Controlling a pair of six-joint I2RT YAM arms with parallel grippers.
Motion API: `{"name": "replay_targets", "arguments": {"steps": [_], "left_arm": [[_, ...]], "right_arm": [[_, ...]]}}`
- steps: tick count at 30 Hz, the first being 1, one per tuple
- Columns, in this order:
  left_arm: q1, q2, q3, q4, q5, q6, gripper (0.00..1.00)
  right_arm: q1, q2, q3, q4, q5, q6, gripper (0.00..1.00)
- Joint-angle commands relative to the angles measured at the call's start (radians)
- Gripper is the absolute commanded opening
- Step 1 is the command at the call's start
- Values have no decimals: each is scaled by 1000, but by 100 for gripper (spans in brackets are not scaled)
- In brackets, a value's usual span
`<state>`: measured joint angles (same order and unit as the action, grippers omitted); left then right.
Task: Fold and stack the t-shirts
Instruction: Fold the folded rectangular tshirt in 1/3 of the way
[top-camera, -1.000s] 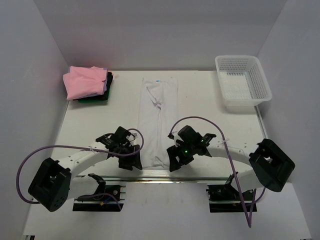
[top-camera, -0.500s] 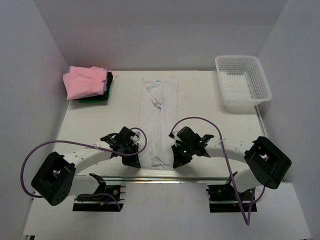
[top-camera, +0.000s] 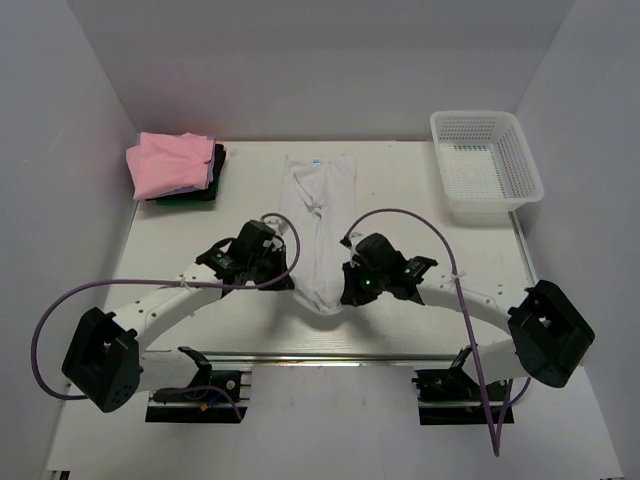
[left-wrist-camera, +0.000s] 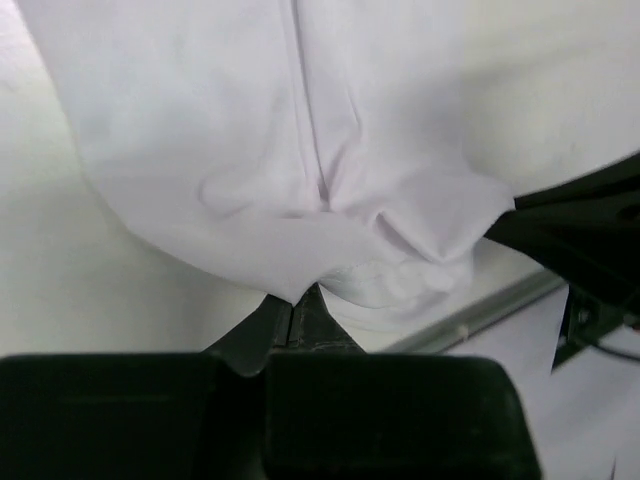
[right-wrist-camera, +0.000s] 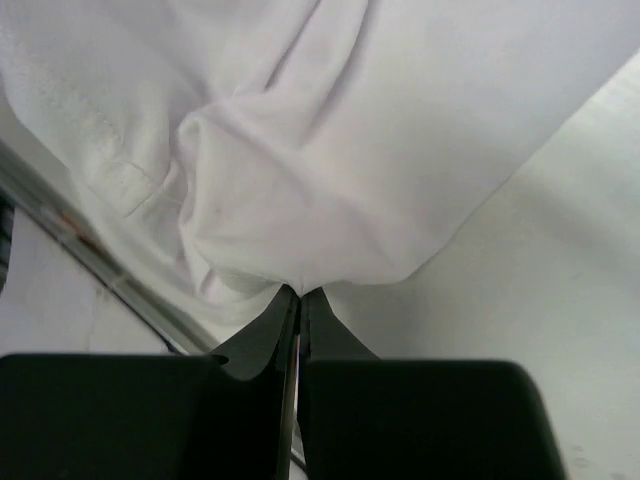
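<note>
A white t-shirt (top-camera: 320, 225) lies in a long folded strip down the middle of the table, its near end lifted and sagging between my two grippers. My left gripper (top-camera: 284, 279) is shut on the near left corner of the white t-shirt (left-wrist-camera: 330, 160). My right gripper (top-camera: 347, 284) is shut on the near right corner of the same white t-shirt (right-wrist-camera: 330, 140). At the far left corner a pink t-shirt (top-camera: 170, 163) sits folded on top of darker folded t-shirts (top-camera: 205, 180).
A white mesh basket (top-camera: 486, 165) stands at the far right of the table. The table's near metal rail (top-camera: 330, 350) runs just in front of the arms. White walls enclose the table on three sides.
Both grippers have shut on the near corners of the white t-shirt and moved away from the near edge, lifting that end so it bunches and sags between them.
</note>
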<state>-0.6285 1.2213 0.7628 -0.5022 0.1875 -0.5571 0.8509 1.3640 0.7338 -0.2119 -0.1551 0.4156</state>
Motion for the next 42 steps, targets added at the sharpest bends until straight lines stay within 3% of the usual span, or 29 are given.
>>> {"name": "replay_targets", "arguments": {"steps": [1, 5, 18, 34, 35, 38, 39, 40, 42], "left_arm": [[18, 46, 110, 11, -193, -9, 0], [53, 101, 142, 140, -215, -9, 0], [170, 398, 444, 160, -287, 66, 0], [300, 705, 674, 226, -154, 97, 0], [300, 724, 708, 217, -145, 97, 2], [320, 797, 766, 226, -132, 97, 22], [331, 816, 780, 235, -117, 97, 31], [342, 854, 815, 244, -100, 97, 35], [352, 888, 854, 245, -89, 97, 52]], "right_arm": [[-42, 23, 81, 0, 123, 2, 0], [-95, 46, 127, 38, 152, -12, 0], [-217, 260, 375, 51, 212, -75, 0], [-354, 589, 731, 13, 85, -150, 0], [-360, 605, 742, 9, 72, -153, 0], [-384, 678, 806, 17, 74, -156, 1], [-392, 693, 847, 25, 71, -165, 7], [-401, 737, 863, 41, 69, -173, 22], [-408, 771, 932, 46, 63, -187, 53]]}}
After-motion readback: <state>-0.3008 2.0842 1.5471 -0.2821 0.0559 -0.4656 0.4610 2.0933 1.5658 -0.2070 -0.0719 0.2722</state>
